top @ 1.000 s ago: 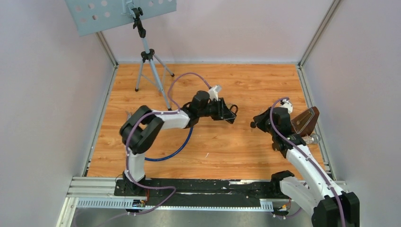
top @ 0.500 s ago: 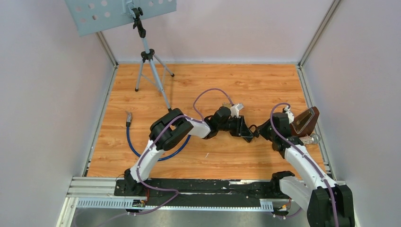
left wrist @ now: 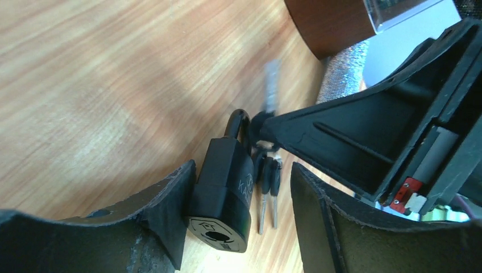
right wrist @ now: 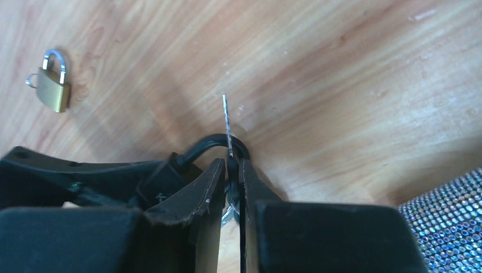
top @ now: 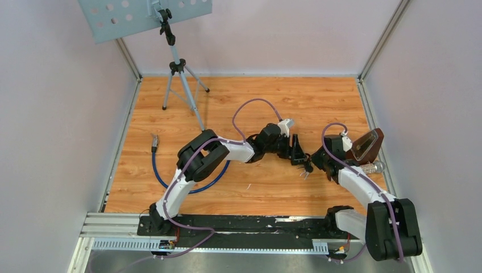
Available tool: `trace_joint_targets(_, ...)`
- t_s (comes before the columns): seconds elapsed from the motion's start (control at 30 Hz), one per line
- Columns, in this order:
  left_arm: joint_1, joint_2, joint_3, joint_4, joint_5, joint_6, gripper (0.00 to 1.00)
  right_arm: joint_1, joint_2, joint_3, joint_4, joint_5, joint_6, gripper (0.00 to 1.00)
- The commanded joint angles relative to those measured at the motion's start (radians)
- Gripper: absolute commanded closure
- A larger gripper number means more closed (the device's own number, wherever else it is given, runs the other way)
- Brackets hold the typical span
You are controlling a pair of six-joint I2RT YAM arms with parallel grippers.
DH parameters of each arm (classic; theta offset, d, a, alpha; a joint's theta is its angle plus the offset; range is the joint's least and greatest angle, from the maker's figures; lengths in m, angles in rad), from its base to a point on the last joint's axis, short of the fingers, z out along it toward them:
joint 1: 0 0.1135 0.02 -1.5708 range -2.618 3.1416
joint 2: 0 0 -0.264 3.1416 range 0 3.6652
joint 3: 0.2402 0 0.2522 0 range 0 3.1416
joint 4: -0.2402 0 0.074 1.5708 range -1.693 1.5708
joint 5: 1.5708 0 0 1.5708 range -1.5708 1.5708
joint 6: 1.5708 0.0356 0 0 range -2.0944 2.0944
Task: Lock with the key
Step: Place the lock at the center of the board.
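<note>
The black padlock (left wrist: 224, 182) is found on the bench (top: 256, 102) toward its right edge, roughly midway between the near and far edges, where the two arms meet. It is straddled by the left gripper (left wrist: 241, 173). One of the fingers (left wrist: 170, 210) is pressed against the lock body, while a gap is seen before the other finger, so the lock is flanked rather than clamped. The right gripper (right wrist: 232, 166) is clenched on the key (right wrist: 227, 122), whose blade is pointed away from the wrist and lies just beside the shackle. Spare keys (left wrist: 267, 185) are seen hanging between the lock and the open finger. The keyhole is seen in the base of the body, facing back into the left gripper, at the end opposite the shackle. The step in hand is therefore judged to be setting the lock and keys down on the bench, with the left gripper opening to let go of the lock. Whether the shackle is fully seated cannot be told. For the next move, the left gripper would probably leave the lock lying on the bench and draw back. The keys would then be let go and left on the bench beside the lock. A brass padlock (right wrist: 48, 88), well apart on the bench, is not involved.
</note>
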Motion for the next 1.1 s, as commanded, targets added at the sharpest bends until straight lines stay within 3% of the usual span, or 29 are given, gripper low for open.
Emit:
trace_joint_targets(0.0,0.0,-0.094,0.018,-0.117,-0.114,0.136,0.3,0.001,0.02,-0.001,-0.024,0.0,0.03,0.84)
trace_joint_targets(0.4,-0.001,-0.331,-0.059,-0.262,-0.344,0.296,0.22,0.001,-0.112,0.057,-0.107,0.047,-0.011,0.45)
trace_joint_targets(0.5,0.0,-0.43,-0.089,-0.302,-0.403,0.348,0.11,0.002,-0.145,0.075,-0.115,0.055,-0.038,0.38)
trace_joint_targets(0.67,0.0,-0.612,-0.201,-0.366,-0.56,0.407,0.0,0.044,-0.159,0.118,-0.113,-0.031,-0.056,0.38)
trace_joint_targets(0.83,0.001,-0.853,-0.3,-0.507,-0.726,0.455,0.0,0.248,-0.114,0.171,-0.087,0.014,0.006,0.39)
trace_joint_targets(0.9,0.0,-0.943,-0.321,-0.601,-0.811,0.455,0.0,0.355,-0.057,0.209,-0.082,0.075,0.044,0.41)
trace_joint_targets(1.07,0.001,-1.163,-0.333,-0.793,-0.999,0.44,0.0,0.563,0.213,0.394,-0.125,0.209,0.101,0.56)
